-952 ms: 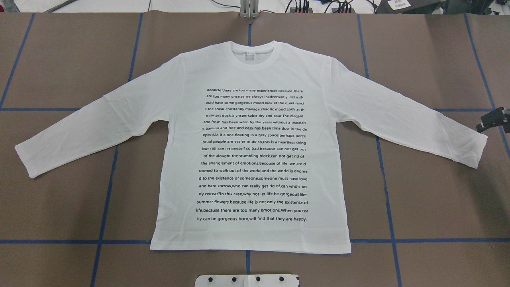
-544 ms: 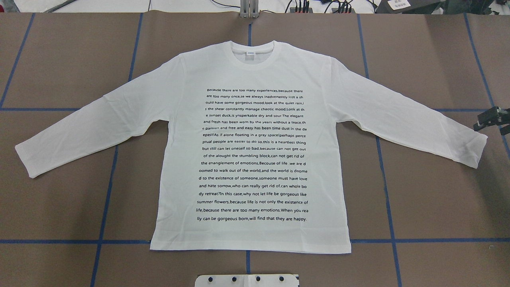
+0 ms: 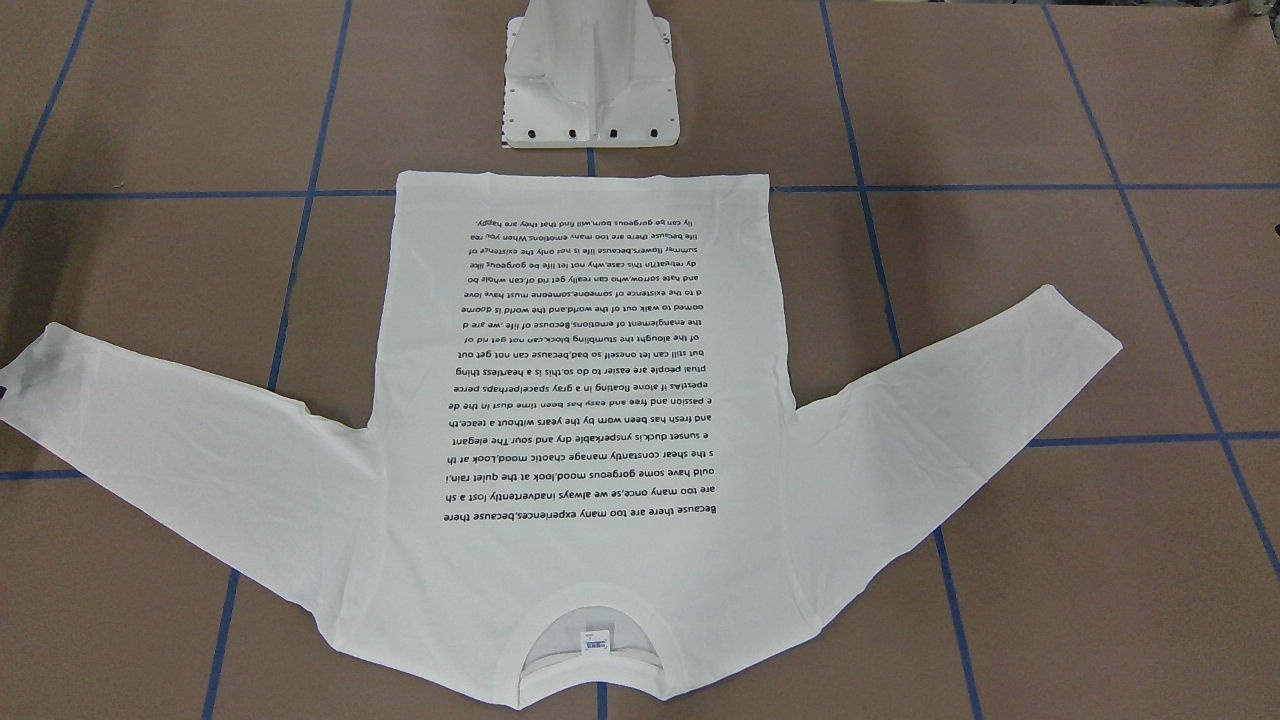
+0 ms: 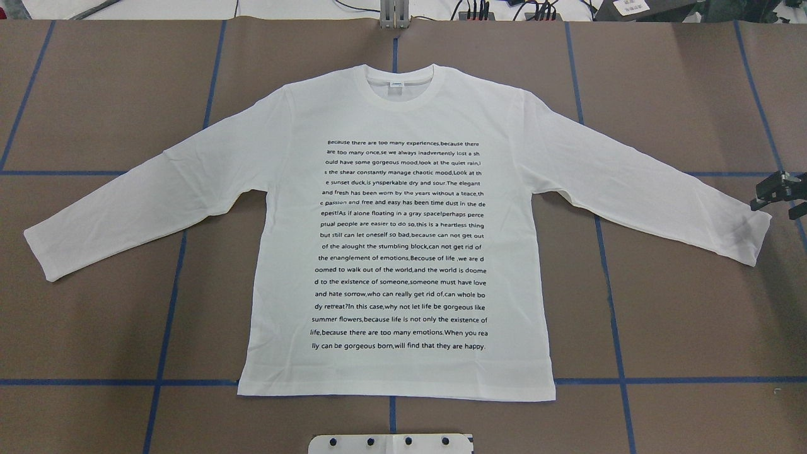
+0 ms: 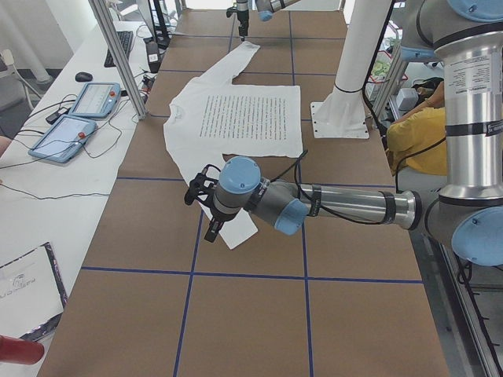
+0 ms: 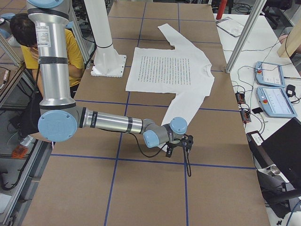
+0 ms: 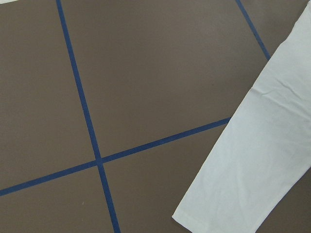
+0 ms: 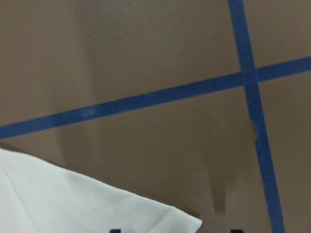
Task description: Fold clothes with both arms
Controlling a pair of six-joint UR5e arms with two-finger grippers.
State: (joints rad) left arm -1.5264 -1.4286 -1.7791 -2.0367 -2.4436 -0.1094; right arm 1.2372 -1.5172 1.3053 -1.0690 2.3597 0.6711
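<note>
Lying flat on the desk (image 4: 693, 94), shirt (image 4: 403, 252) faces print-up. Right claw (image 4: 775, 203) is spread beside one cuff. Left claw (image 5: 203, 208) state: open.

Place: robotics lab.
Work surface: brown desk (image 4: 693, 302) marked into a grid with blue tape (image 4: 693, 380).
Rig: white pedestal (image 3: 590, 80) and aluminium posts (image 5: 119, 59).
Side bench: two teach pendants (image 5: 94, 99).
People: seated operator (image 6: 75, 59) in yellow.

You see a brown table (image 4: 693, 302) gridded with blue tape lines (image 4: 693, 380); the white T-shirt (image 4: 397, 126) lies flat, sleeves spread left and right; its hem lies near the pedestal base (image 3: 590, 90).
</note>
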